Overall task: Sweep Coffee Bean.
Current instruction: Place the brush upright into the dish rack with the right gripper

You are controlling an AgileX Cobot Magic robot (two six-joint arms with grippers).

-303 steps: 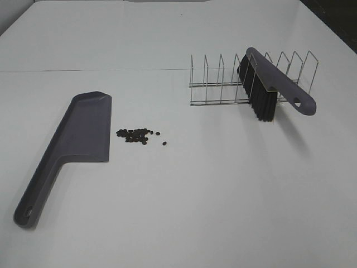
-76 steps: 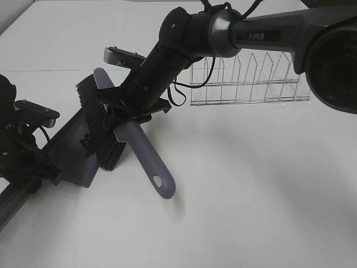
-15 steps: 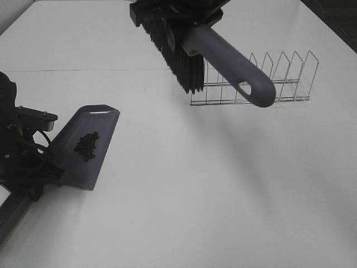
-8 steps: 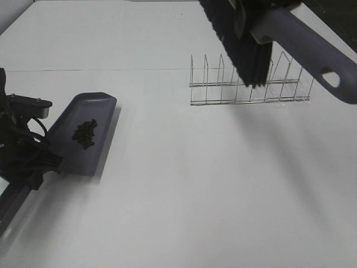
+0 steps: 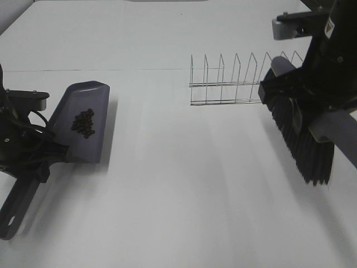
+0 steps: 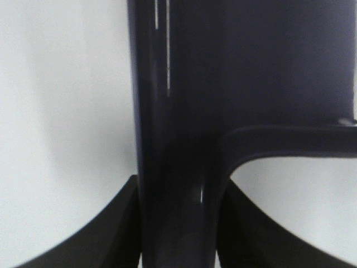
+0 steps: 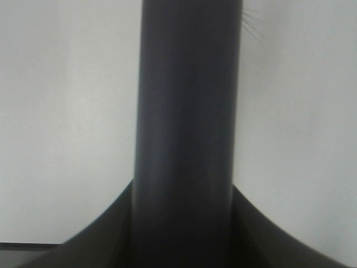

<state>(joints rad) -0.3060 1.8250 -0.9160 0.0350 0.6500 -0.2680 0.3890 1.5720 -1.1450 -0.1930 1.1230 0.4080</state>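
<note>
Exterior high view: coffee beans (image 5: 83, 122) lie in one tight cluster on the blade of the grey-purple dustpan (image 5: 93, 100), on the left side of the white table (image 5: 184, 218). My left gripper (image 5: 39, 164) is clamped on the dustpan's long grip, whose end sticks out below it. My right gripper (image 5: 309, 109) is closed round the brush (image 5: 305, 146) at the right edge, bristles down and tilted, blurred. I cannot tell whether they touch the table. Wire rack (image 5: 228, 84) stands behind; brush and arm hide its right end. A thin seam (image 5: 95, 70) crosses the far tabletop.

Left wrist view: dustpan handle (image 6: 173, 139) pinched between my dark fingers (image 6: 106, 240); white table either side.

Right wrist view: brush handle (image 7: 187, 128) gripped the same way, with white table beyond.
</note>
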